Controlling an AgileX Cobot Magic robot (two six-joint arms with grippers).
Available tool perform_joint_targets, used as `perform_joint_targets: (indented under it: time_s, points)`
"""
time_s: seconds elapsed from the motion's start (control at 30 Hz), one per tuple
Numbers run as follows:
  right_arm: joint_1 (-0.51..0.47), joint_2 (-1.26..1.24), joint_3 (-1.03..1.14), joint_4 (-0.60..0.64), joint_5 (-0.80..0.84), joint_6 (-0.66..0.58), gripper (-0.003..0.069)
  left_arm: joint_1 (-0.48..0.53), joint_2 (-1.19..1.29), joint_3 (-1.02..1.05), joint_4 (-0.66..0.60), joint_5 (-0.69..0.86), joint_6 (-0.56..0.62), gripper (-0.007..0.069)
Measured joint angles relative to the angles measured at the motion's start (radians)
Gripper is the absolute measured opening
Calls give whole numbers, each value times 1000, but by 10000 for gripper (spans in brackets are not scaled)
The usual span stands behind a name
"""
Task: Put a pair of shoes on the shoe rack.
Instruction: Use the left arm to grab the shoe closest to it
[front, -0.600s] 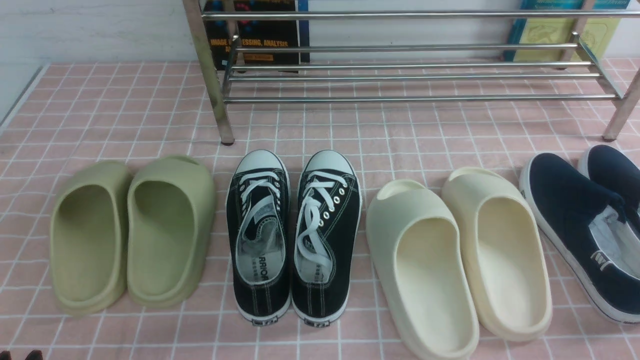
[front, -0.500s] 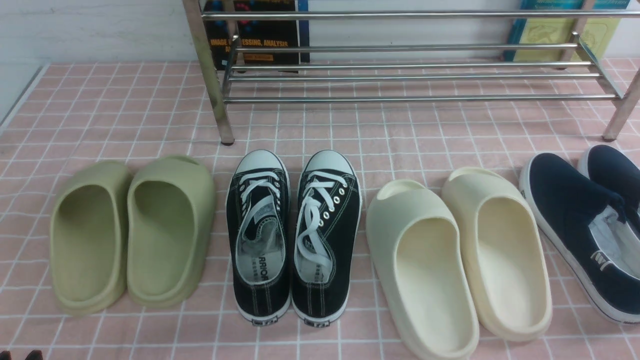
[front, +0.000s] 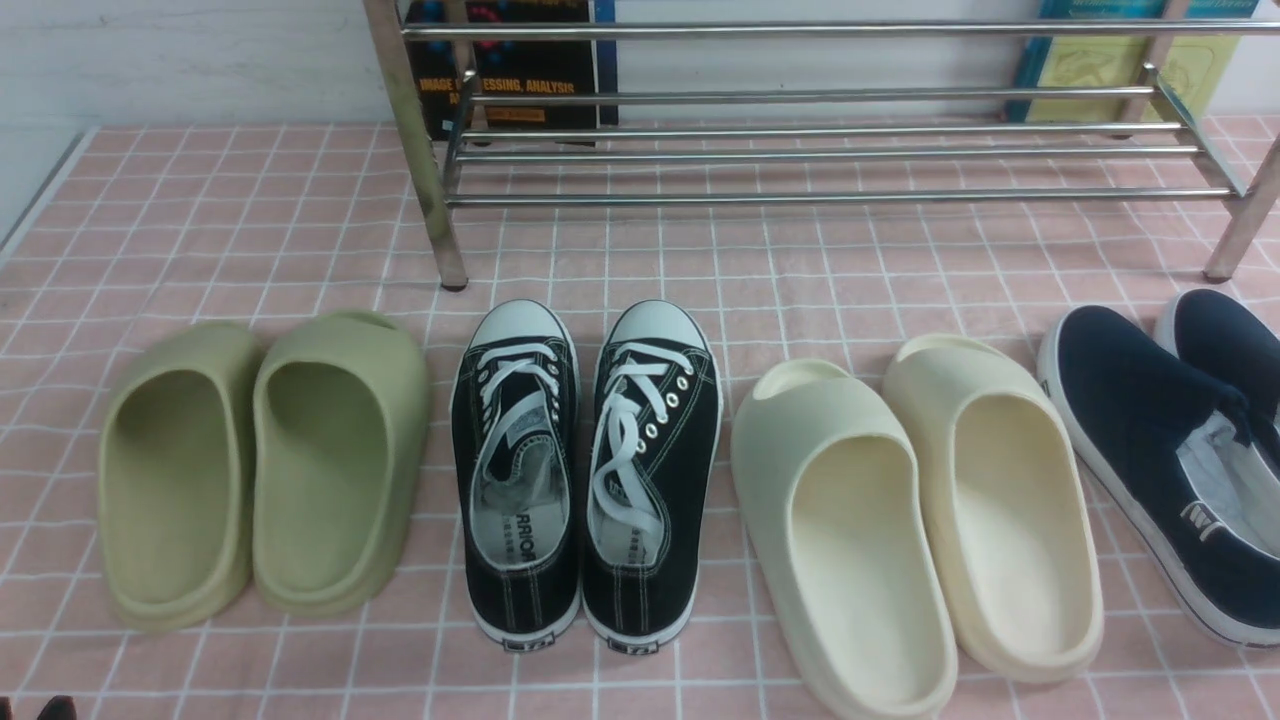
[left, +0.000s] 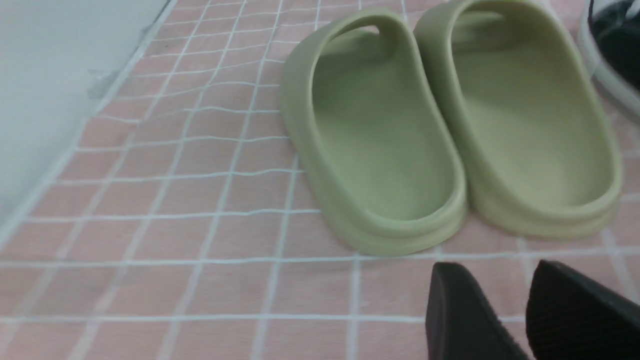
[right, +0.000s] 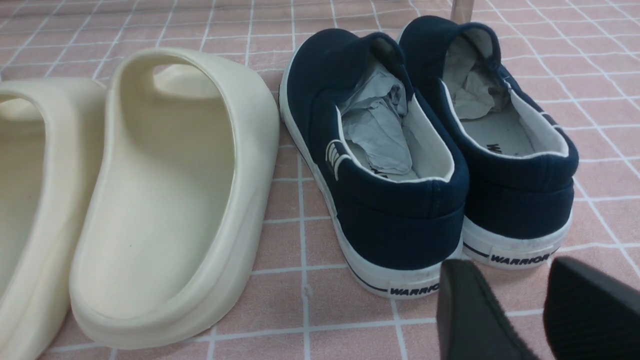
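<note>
Second from the left in the row, the pair of shoes (front: 620, 590) sits on the desk (front: 250, 220), soles down, sides touching, white toe caps pointing at the shoe rack (front: 800, 197). Only bare pink checked cloth lies between toes and rack, and the rack's left front leg stands just ahead of the left sneaker. Green slides (front: 330, 350) lie close on the left, cream slides (front: 830, 400) on the right, and navy slip-ons (front: 1130, 400) beyond those.

The left sneaker's insole shows "RRIOR", and the slip-ons' heel tabs read "WARRIOR" in the right wrist view. A dark book (front: 520, 60) behind the rack reads "ANALYSIS".

The rack's top and the outer slip-on are cut off by the frame.

The left jaws stand apart and empty, their black fingers (left: 465, 320) behind the green slides' heels. The right jaws also gape empty, with fingers (right: 475, 315) at the slip-ons' heels.
</note>
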Motion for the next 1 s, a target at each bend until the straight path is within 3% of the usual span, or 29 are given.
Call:
perform_joint_targets:
  time_s: [0.07,0.13,0.3,0.7,1.0]
  points:
    - [0,0,0,0,0,0,243,0,0,1,-65,-21,-70,240]
    - [0,0,0,0,0,0,243,0,0,1,-218,-58,-220,240]
    - [0,0,0,0,0,0,243,0,0,1,-379,-83,-432,240]
    - [0,0,0,0,0,0,243,0,0,2,-440,-197,-507,240]
    - [0,0,0,0,0,0,243,0,0,-37,-452,-194,-485,237]
